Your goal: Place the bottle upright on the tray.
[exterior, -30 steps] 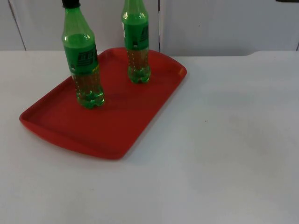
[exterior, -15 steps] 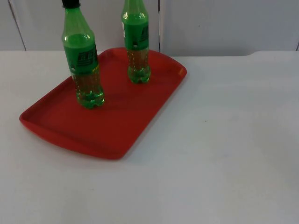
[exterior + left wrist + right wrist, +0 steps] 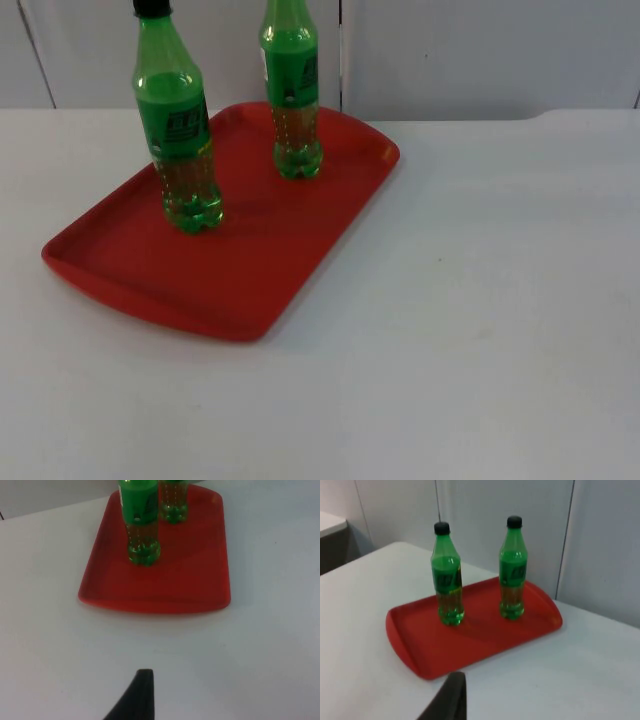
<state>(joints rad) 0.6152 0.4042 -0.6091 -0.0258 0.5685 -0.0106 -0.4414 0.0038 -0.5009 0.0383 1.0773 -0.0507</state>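
Two green bottles [image 3: 183, 140] [image 3: 292, 95] upright on red tray [image 3: 250, 290], tabletop's far left. Light, slick plastic; best gripped mid-body. Both claws' spread: cannot tell.

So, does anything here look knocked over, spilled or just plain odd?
Nothing stands out. Both green plastic bottles, the nearer one and the farther one, stand upright and apart on the red plastic tray. The tray lies flat, at an angle to the white table's edge. No spill shows.
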